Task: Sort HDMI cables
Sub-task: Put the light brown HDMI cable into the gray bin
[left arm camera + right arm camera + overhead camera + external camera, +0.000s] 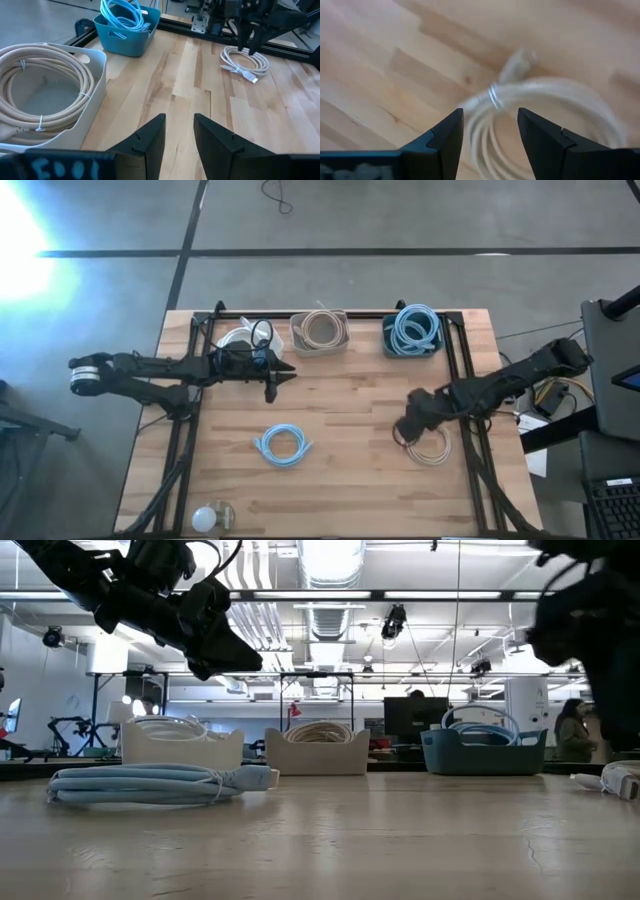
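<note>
We see the right pincer [487, 140] wide, directly above a beige HDMI cable [550, 125]; left pincer [179, 132] narrow, beside the beige-cable bin [97, 70].

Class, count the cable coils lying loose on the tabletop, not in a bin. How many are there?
2: a light blue coil near the table's middle front, and a beige coil under the right gripper.
</note>
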